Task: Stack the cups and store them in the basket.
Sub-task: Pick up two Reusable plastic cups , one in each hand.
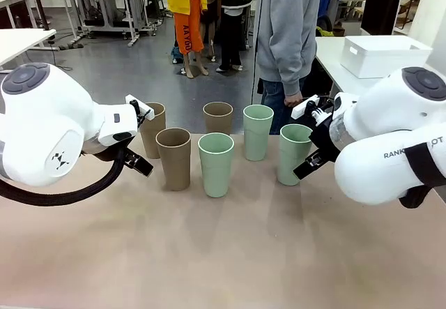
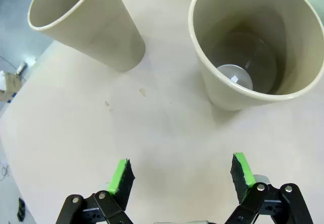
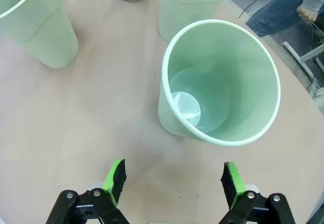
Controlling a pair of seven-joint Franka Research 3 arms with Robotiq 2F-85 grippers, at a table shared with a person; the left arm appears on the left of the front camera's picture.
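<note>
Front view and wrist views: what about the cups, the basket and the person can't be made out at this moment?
Basket, front view: its inside, hidden by its own near wall.
Leftmost tan cup, front view: upper left side, behind the left arm.
Rightmost green cup, front view: lower right side, behind the right arm.
Person's arm, right wrist view: cut off by the right edge.

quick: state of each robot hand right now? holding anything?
Left hand: open, holding nothing; tan cup just ahead.
Right hand: open, holding nothing; green cup just ahead.
</note>
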